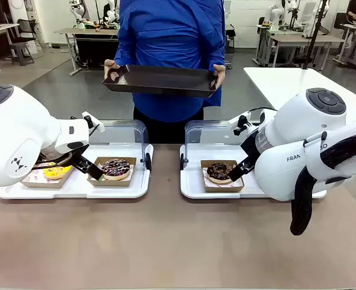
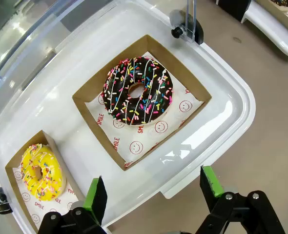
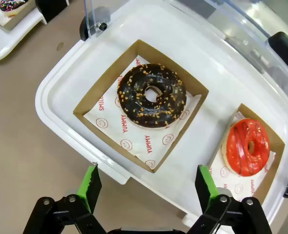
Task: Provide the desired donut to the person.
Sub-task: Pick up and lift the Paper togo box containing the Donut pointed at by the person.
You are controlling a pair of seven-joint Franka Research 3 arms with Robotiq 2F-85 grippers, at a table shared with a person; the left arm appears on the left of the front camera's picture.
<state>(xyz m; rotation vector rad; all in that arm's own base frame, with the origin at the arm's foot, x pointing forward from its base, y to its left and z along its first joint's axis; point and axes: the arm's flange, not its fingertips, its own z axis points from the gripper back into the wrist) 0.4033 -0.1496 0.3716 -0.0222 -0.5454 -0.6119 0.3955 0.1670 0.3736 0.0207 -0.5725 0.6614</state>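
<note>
Your left gripper (image 2: 153, 185) hangs wide open and empty, the sprinkled chocolate donut (image 2: 136, 91) just beyond its fingertips (yellow donut (image 2: 39, 171) off to one side). Your right gripper (image 3: 148, 176), equally spread and empty, hovers short of the nut-topped chocolate donut (image 3: 151, 95). Across the table, the person (image 1: 166, 36) holds a dark tray (image 1: 160, 80).

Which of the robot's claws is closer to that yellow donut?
The left. The left gripper hovers open near the yellow donut, over the left tray; the right gripper hangs over the right tray.
</note>
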